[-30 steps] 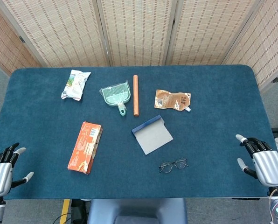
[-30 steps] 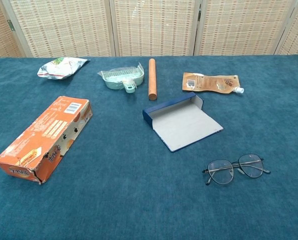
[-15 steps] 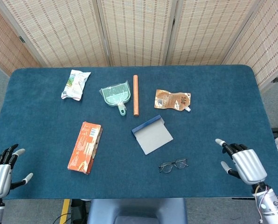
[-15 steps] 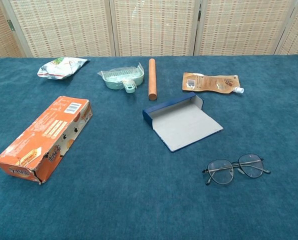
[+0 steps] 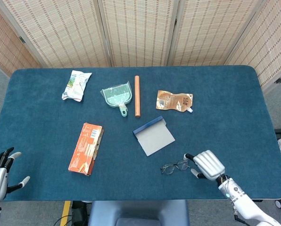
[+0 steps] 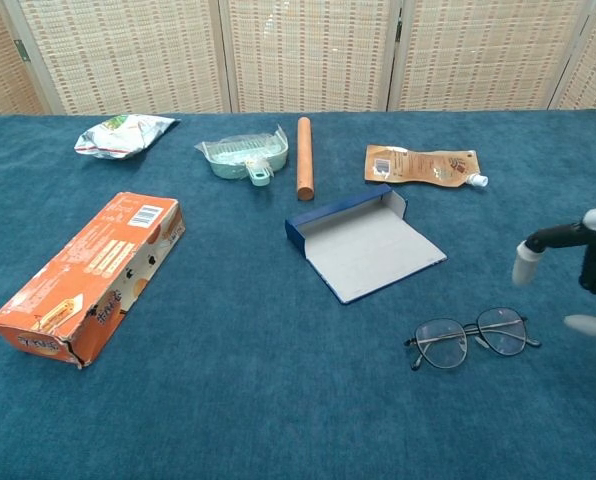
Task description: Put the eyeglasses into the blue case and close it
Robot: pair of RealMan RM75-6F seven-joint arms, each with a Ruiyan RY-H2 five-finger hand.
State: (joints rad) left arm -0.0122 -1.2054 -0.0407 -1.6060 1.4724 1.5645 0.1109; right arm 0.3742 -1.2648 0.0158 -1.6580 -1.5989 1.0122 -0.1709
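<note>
The thin-framed eyeglasses [image 5: 175, 166] [image 6: 471, 338] lie on the blue cloth near the table's front edge. The blue case [image 5: 153, 135] [image 6: 363, 243] lies open just behind them, its grey inside facing up. My right hand [image 5: 208, 165] [image 6: 590, 268] hovers directly to the right of the glasses with fingers spread, holding nothing. At the front left corner, over the table, my left hand [image 5: 0, 172] is open and holds nothing; the chest view does not show it.
An orange box [image 5: 86, 148] [image 6: 91, 274] lies at the left. Along the back are a snack bag [image 5: 76, 85], a green dustpan [image 5: 117, 96], an orange rod [image 5: 137, 96] and a brown pouch [image 5: 174, 101]. Woven screens stand behind the table.
My right hand has swept left from the table's right edge to just beside the glasses. The left hand has shifted slightly at the corner. No object has moved.
</note>
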